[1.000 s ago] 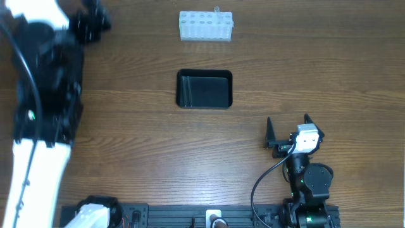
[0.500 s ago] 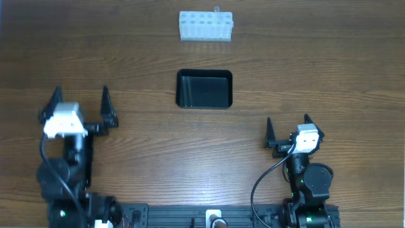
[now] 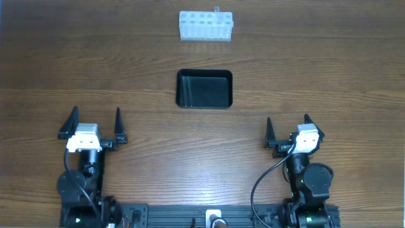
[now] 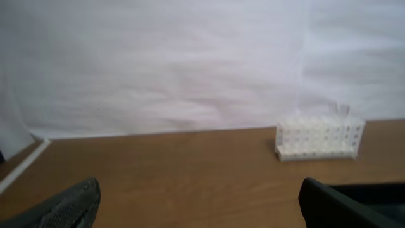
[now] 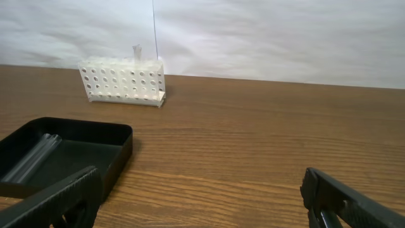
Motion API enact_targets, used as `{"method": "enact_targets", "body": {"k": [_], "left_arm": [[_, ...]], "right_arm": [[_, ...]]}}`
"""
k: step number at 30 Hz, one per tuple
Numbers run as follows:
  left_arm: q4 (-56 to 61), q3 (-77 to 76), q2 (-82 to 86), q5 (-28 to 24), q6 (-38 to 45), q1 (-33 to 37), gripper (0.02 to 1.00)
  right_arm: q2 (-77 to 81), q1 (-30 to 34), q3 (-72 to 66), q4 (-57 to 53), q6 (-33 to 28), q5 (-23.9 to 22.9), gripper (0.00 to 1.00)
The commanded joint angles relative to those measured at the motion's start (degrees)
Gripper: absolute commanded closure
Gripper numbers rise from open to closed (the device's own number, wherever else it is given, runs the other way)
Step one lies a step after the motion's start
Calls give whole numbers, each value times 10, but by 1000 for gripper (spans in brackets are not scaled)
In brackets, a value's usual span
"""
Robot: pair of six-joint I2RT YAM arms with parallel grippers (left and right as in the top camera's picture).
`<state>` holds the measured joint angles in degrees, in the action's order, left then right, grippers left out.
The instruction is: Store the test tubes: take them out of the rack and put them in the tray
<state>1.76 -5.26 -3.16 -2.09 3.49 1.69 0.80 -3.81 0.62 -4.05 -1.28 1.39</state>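
**Right arm parked, left arm still moving back, one tube showing in the rack**

Left gripper [image 3: 96,111] and right gripper [image 3: 287,118] are both released: fingers spread wide, nothing held. Each is well above the table near its own base, well apart from the task items.

The white rack [image 3: 205,26] stands at the far side of the worktop [image 3: 329,63]. The black tray [image 3: 204,89] lies between the rack and the arms, about mid-way across. One clear tube [image 5: 136,50] sticks up from the rack's back row, near the right end in the top view. I can't make out any others standing in it. The right wrist view shows what looks like clear tubes lying along one side of the tray; I can't count them.

Judgement: late in the task, with probably one pick to go.

Risks from here:
- The tube is thin and see-through, so it's easy to misjudge. A gripper closing off-centre could miss it or push it sideways in its hole.
- The rack looks light. A finger bumping it, or lifting at a slant, could drag or tip it.
- The tube sits in the back row, so fingers must clear the rack's top. Coming in too low means hitting it.
- The reach passes over the tray, and a low arm could clip its wall and shift it.
- Too hard a squeeze could crack the tube; too soft and it could slip on the way.
- Letting go from too high could knock the tube against those already in the tray.
- If both arms go at once, they could collide.
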Motion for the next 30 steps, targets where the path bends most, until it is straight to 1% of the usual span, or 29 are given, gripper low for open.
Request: {"method": "enact_targets", "body": {"k": [1, 3, 11, 13, 30], "left_arm": [[2, 36, 25, -20, 6, 3, 20], [2, 47, 30, -20, 6, 3, 18], [-60, 49, 30, -26, 0, 3, 18], [-60, 49, 30, -26, -10, 3, 18], [-59, 49, 30, -26, -9, -7, 18]], "right_arm": [[-5, -3, -3, -1, 4, -2, 9], [-5, -3, -3, -1, 4, -2, 7], [-5, -3, -3, -1, 4, -2, 9], [-5, -3, -3, -1, 4, -2, 9], [-5, -3, -3, -1, 4, -2, 7]]}}
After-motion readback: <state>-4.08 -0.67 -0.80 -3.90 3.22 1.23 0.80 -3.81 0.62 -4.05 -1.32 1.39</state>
